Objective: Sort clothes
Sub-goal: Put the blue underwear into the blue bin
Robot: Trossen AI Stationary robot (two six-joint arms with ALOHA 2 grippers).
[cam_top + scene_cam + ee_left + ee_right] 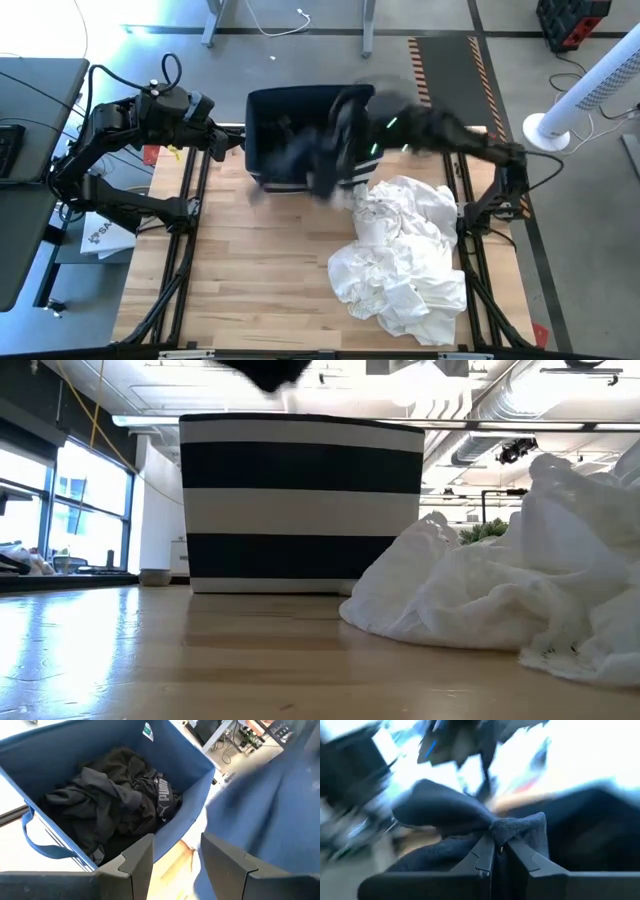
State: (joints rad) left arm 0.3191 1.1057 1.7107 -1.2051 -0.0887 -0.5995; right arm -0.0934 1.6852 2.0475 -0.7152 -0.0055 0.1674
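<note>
high view: the right gripper (345, 115) hangs over the bin's (262, 105) near edge, blurred, with a dark garment (318, 165) trailing down from it across the bin's front. the white pile (405, 250) lies on the table (250, 280) just in front of the bin, toward the right side. the left gripper (228, 140) sits at the bin's left wall.

low view: the striped bin stands on the table, the white pile just beside it. a dark shape shows above the bin's rim.

left wrist view: fingers (137, 862) spread, nothing between them, at the bin's rim; black clothes (112, 800) lie heaped inside.

right wrist view: fingers (482, 855) pressed together, pinching a bunched fold of the dark garment.
</note>
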